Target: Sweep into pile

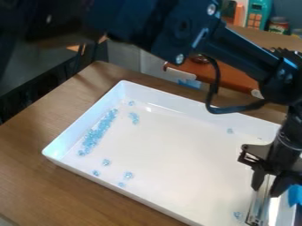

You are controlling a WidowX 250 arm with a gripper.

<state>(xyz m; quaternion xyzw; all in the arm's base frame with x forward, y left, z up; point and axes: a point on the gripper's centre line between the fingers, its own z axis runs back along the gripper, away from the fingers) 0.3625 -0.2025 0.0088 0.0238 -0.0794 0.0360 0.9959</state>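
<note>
Clamping a tool (259, 205), the slightly parted pincer (268, 189) has tray (126, 197) edge near, floor wide.

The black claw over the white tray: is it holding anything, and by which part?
The gripper holds a long, silvery tool by its upper end, between its two fingers; exactly what kind of tool cannot be told.

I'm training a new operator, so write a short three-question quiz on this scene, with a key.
1. True or false: the blue beads in the tray all lie in one pile.
2. What does the end effector hold?
a) a red cup
b) a shiny tool
c) a yellow sponge
3. Fill in: as the picture shows it, the longest cluster lies along the tray's ____ side.

Key: 1. False; 2. b; 3. left
</note>
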